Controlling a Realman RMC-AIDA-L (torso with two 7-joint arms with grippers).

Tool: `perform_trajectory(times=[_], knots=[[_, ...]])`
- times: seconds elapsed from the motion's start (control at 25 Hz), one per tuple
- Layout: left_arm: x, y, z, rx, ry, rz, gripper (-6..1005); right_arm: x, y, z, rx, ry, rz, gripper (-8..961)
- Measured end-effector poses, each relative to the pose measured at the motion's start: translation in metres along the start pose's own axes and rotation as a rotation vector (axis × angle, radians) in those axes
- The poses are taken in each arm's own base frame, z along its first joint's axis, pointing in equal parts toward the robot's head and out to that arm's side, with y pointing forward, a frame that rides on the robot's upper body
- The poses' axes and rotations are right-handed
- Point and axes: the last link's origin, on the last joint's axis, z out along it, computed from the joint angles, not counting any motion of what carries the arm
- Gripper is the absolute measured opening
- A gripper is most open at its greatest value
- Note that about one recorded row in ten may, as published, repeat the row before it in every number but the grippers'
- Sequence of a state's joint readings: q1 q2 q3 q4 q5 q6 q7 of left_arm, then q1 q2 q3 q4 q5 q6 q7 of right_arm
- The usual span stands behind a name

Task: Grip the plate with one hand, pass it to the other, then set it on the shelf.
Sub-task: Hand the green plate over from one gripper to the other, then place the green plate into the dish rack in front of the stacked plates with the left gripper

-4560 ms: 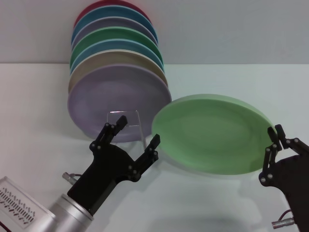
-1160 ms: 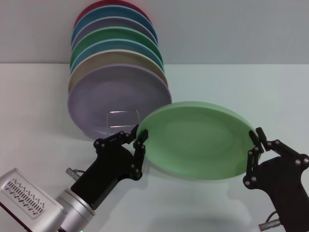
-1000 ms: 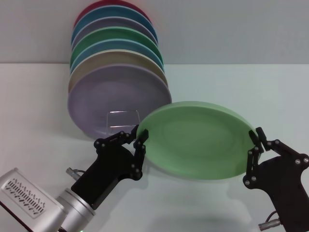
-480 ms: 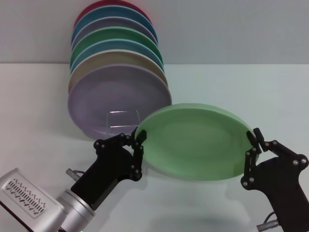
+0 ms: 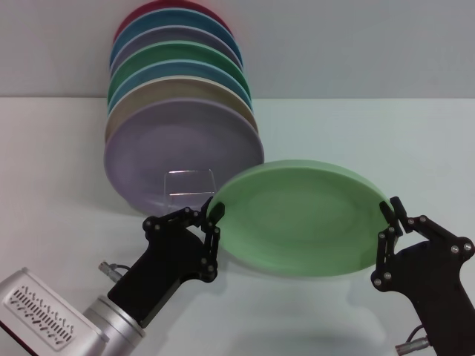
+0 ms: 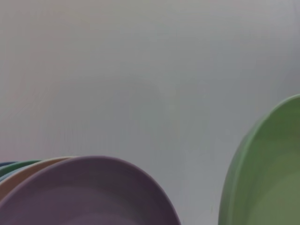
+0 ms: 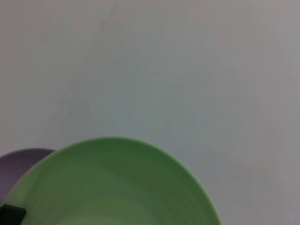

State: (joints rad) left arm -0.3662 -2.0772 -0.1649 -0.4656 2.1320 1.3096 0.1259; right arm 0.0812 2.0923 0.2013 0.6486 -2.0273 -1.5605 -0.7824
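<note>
I hold the pale green plate (image 5: 297, 217) in the air between my two grippers, above the white table (image 5: 59, 148) and just in front of the shelf (image 5: 189, 180). The right gripper (image 5: 390, 221) pinches the plate's right rim. The left gripper (image 5: 210, 220) has its fingers closed on the left rim, so both hands grip it now. The plate is tilted, its face toward me, its long axis from left to right. The shelf is behind the left hand, so I judge this arm is nearer for placing. The lavender plate (image 5: 178, 152) leans directly behind the shelf's front loop.
</note>
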Motion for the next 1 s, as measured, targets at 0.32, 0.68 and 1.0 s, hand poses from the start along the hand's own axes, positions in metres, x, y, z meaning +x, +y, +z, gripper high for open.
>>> perform_trajectory(times=[0.32,0.68,1.0], knots=[[0.001,-0.001,-0.001,0.013,0.005,0.0,46,0.0,0.0,0.002,-0.016,-0.013,-0.008,34],[0.0,-0.009,-0.004,0.065,0.005,-0.004,46,-0.004,0.001,-0.002,-0.031,-0.043,-0.007,207],[0.016,-0.026,-0.026,0.177,0.129,-0.035,42,-0.015,0.0,-0.019,-0.052,-0.134,-0.002,353]])
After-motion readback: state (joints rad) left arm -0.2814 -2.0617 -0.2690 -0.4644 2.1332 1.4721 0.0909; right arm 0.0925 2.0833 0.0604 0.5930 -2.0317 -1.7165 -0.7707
